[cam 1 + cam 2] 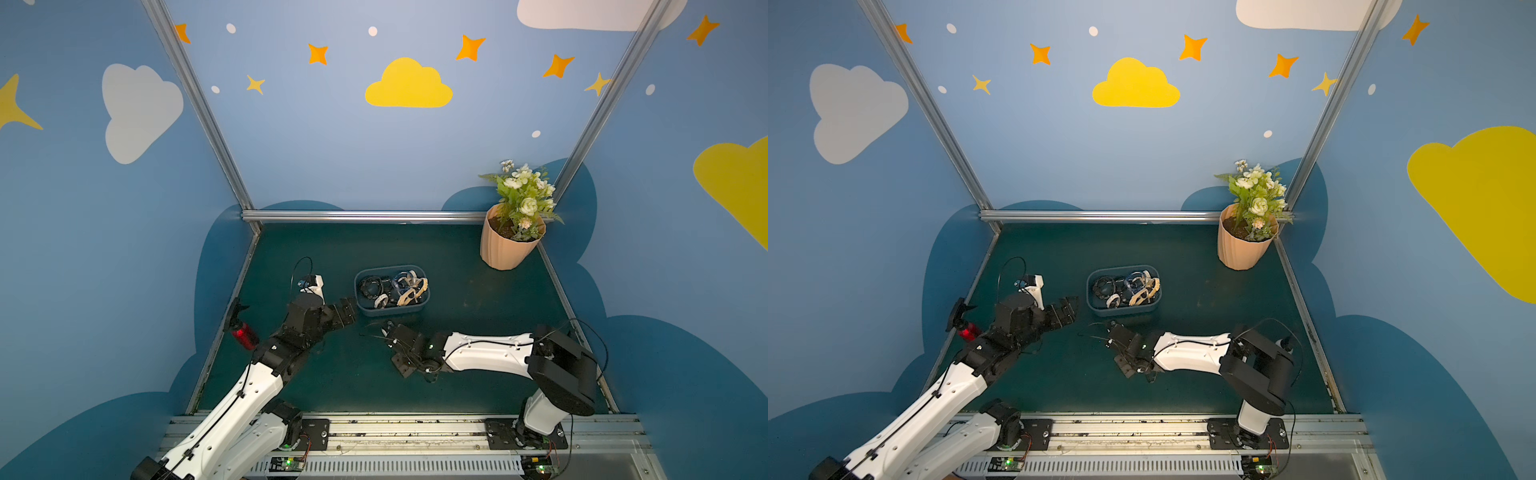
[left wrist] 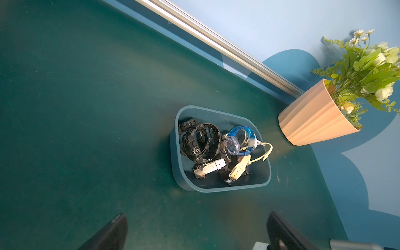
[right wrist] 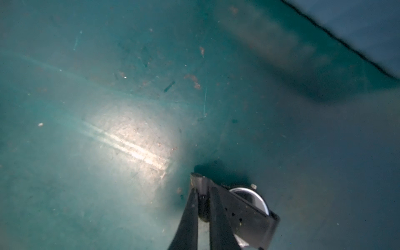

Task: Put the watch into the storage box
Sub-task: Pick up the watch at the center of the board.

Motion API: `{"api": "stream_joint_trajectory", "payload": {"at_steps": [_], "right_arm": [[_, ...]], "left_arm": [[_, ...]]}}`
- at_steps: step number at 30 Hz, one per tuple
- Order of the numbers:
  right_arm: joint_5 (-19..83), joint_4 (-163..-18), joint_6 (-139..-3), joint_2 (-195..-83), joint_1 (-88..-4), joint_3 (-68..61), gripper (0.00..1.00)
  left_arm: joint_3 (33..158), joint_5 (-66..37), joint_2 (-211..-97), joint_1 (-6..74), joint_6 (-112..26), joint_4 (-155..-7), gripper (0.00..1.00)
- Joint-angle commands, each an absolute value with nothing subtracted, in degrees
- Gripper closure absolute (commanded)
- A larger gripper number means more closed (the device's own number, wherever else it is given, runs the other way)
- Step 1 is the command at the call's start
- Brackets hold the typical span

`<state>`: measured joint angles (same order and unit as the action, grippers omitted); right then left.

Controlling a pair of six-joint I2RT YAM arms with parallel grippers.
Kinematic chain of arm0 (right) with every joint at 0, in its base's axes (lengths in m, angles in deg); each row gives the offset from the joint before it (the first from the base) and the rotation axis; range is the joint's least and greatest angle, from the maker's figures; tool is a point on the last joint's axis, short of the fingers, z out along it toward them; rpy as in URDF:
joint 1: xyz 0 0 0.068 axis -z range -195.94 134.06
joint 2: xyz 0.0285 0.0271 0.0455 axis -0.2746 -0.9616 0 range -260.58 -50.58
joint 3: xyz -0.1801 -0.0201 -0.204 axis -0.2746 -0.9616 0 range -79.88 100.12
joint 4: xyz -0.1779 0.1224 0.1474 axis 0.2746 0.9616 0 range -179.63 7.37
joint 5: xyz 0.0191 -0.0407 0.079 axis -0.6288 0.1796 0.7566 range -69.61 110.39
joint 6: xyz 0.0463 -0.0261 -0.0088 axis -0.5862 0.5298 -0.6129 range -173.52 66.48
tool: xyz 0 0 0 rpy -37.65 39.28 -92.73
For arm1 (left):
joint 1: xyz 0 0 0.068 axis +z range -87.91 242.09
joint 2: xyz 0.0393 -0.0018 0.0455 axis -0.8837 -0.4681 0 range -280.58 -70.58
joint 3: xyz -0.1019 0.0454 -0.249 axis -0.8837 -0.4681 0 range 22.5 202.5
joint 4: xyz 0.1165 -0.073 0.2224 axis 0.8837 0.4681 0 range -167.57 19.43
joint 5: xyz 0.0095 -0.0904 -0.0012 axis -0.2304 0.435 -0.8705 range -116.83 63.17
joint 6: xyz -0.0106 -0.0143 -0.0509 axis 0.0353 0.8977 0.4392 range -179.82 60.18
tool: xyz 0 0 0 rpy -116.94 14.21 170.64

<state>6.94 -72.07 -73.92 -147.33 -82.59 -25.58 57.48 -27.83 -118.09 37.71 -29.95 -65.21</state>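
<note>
1. Between the right jaws lies the black strap of the watch [image 3: 246, 214]. They are pinched almost together on it, and the round, pale-rimmed case shows just past them.
2. Under that grip the watch hangs low over the green desk [image 3: 86, 65] and throws a dark shadow on it. Whether it touches the surface cannot be told.
3. Seen in both top views, the right jaws and the watch are on the near side of the storage box [image 1: 392, 311], close to its near wall but outside it.
4. The left jaws are spread wide and hold nothing. The left wrist view shows only bare desk between their two dark tips, with the box ahead of them.
5. In both top views the left jaws hover near the box's left near corner.
6. Inside the box is a tangled heap of other watches: chunky black ones [image 2: 199, 140], a clear blue one [image 2: 236, 140], one with a cream strap [image 2: 238, 171] and one with a pale grey strap [image 2: 210, 167].
7. At the far right corner of the desk stands a ribbed peach flower pot [image 1: 505, 249] with white blooms and green leaves, well apart from the box.
8. A red bottle [image 1: 245, 336] with a black top stands at the desk's left edge, beside the left arm.
</note>
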Motion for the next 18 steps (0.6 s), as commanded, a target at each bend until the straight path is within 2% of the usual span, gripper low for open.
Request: {"api": "stream_joint_trajectory", "payload": {"at_steps": [1,11,18], "right_arm": [[7.11,-70.03,-74.40,-144.72,-81.22,-26.52,1.00],[6.06,-68.71,-72.75,-133.31,-76.29,-25.06,1.00],[5.29,-72.69,-67.87,-133.47,-71.99,-18.77,1.00]], "left_arm": [[57.38,-28.67,-117.95,37.92,-29.91,-65.15,0.00],[57.21,-28.59,-117.94,38.03,-29.86,-65.18,0.00],[57.04,-28.15,-118.28,37.92,-29.62,-65.85,0.00]]}}
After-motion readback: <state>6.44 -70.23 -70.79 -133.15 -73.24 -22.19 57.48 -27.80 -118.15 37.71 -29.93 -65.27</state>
